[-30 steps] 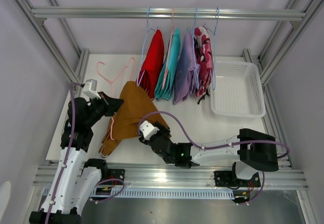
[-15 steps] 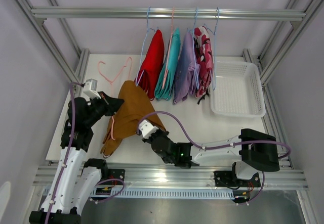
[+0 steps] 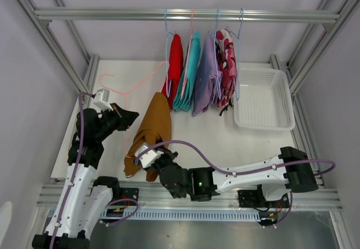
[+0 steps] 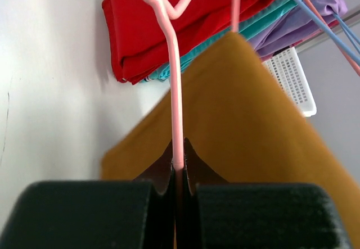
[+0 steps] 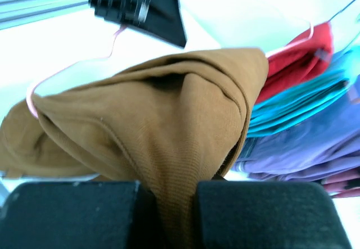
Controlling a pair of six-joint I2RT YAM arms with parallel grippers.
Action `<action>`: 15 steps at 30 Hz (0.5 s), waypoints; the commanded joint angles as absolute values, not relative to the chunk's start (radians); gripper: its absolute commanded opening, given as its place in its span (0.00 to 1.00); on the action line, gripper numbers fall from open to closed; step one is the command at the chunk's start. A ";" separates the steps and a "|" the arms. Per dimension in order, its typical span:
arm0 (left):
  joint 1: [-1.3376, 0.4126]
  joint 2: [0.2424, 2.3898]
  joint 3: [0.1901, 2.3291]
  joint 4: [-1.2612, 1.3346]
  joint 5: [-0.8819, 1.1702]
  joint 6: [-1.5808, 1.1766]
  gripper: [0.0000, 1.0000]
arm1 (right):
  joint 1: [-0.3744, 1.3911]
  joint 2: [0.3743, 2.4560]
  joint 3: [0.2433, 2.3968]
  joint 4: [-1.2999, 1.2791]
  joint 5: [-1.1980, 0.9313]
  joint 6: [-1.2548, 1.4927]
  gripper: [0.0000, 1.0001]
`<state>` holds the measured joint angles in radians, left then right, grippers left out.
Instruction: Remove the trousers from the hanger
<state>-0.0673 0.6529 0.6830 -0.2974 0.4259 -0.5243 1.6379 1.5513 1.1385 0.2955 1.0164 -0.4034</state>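
Since the earlier frame the mustard-brown trousers (image 3: 156,120) have bunched narrow. The left claw (image 3: 125,117) pinches the wire of the pink hanger (image 4: 175,108), and the right claw (image 3: 149,156) is clamped on a cloth fold. Best to hold the hanger steady and draw the cloth straight off its bar.

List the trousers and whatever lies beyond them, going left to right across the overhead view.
mustard-brown trousers → red trousers → teal trousers → lilac trousers → pink camouflage trousers → white basket
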 commanded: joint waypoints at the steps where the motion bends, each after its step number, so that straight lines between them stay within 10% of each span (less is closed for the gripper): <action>1: -0.063 0.664 0.732 -0.238 0.379 -0.496 0.01 | 1.677 1.497 1.259 0.391 1.115 -0.537 0.00; 15: -0.064 0.744 0.773 -0.328 0.325 -0.469 0.01 | 1.750 1.512 1.597 0.425 1.132 -0.818 0.00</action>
<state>-0.0719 0.7139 0.7460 -0.3511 0.4294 -0.5678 1.7058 1.5597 1.4364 0.2443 1.1172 -0.7376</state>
